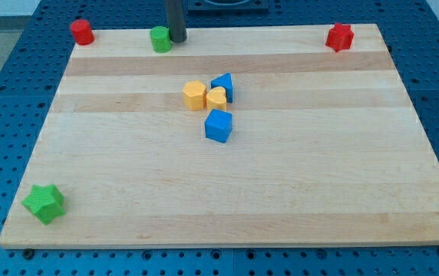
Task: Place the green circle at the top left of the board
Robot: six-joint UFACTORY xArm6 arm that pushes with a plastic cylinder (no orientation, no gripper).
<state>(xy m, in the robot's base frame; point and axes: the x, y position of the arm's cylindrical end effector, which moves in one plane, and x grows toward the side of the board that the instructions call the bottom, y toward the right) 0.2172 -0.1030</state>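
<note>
The green circle (160,38) is a short green cylinder at the top edge of the wooden board (127,192), left of centre. My tip (178,39) is at the rod's lower end, right beside the green circle on its right side, touching or nearly touching it. A red cylinder (81,32) stands at the board's top left corner, to the left of the green circle.
A red star-like block (341,37) sits at the top right corner. In the middle lie a yellow hexagon (194,95), a yellow heart-like block (216,98), a blue triangle-like block (223,85) and a blue block (219,126). A green star (44,203) sits at the bottom left.
</note>
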